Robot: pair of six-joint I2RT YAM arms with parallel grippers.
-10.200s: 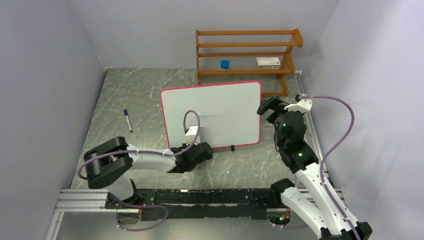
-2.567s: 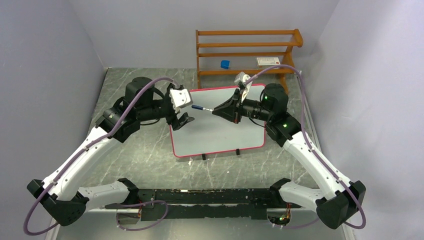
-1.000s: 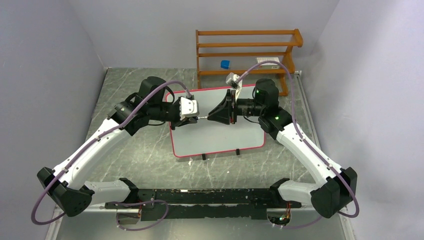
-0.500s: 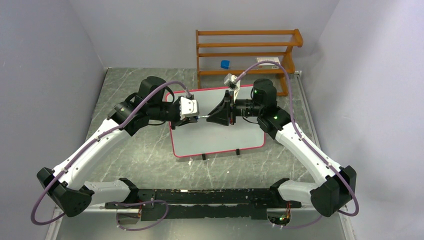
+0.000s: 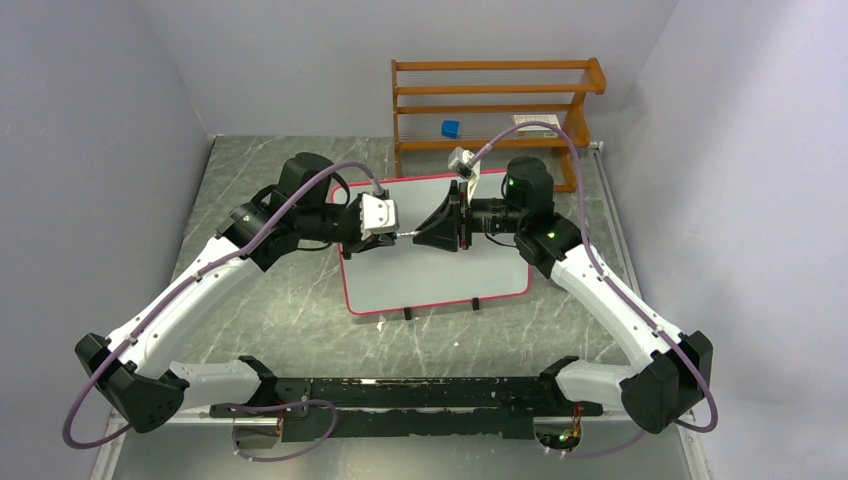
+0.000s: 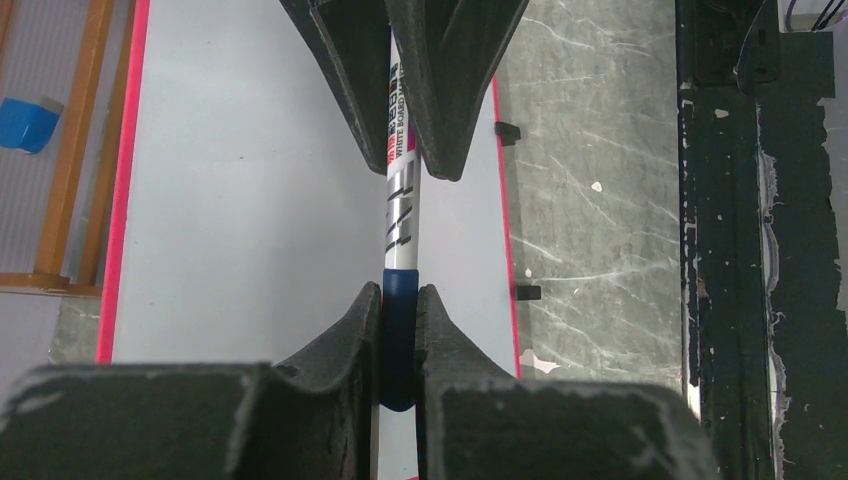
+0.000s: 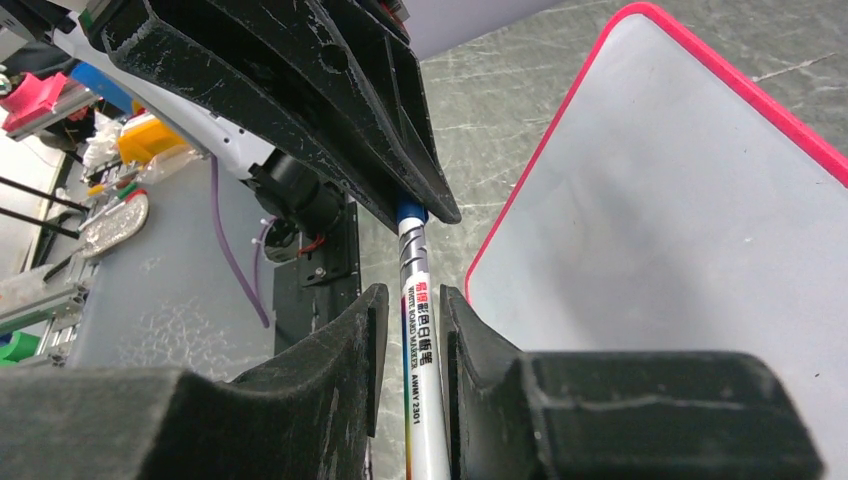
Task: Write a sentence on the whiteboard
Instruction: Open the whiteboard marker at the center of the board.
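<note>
The grey-green marbled table (image 5: 260, 180) spreads under both pincers. On it, directly beneath the spot where they meet tip to tip, sits the whiteboard (image 5: 440, 285). Its red-pink rim runs out to either side of them, its face shows plain white, and two small black feet show at its near edge. Beyond the right pincer (image 7: 412, 300), against the back wall, stands a wooden rack (image 5: 495, 90).

The left pincer (image 6: 398, 300) is pressed together on the blue cap (image 6: 398, 340) of a whiteboard marker (image 6: 400, 200), which runs straight from one pincer to the other. The right pincer's fingers (image 7: 340, 340) flank the white printed barrel closely. A thin dark gap shows on one side, so I cannot tell whether they pinch it.

On the rack, past the right pincer, rest a white box (image 5: 537, 122) and a small blue block (image 5: 450, 128).
</note>
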